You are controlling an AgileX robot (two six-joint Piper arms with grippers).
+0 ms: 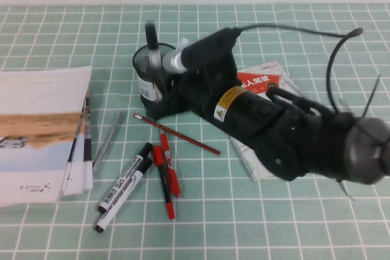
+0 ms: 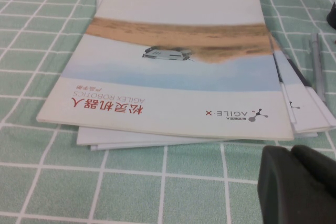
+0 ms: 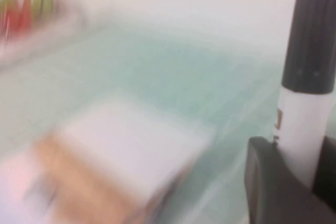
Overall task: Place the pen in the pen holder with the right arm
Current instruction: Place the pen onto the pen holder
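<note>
The pen [image 1: 152,44], white barrel with a long black cap, stands upright with the cap on top and its lower end still in the air in front of the pen holder [image 1: 145,65], a black mesh cup with a red-and-white band. My right gripper [image 1: 161,83] reaches in from the right, close against the holder, and is shut on the pen. In the right wrist view the white barrel [image 3: 302,124] sits between the right gripper's [image 3: 296,153] two dark fingers. My left gripper [image 2: 296,182] is shut and empty, low over the table by the booklets.
A stack of booklets [image 1: 36,132] lies at the left and fills the left wrist view [image 2: 173,61], with a grey pen [image 1: 108,141] beside it. Two black-capped markers [image 1: 125,190], red pens [image 1: 167,172] and a red pencil [image 1: 177,133] lie in front. A red-and-white booklet [image 1: 262,78] lies under the right arm.
</note>
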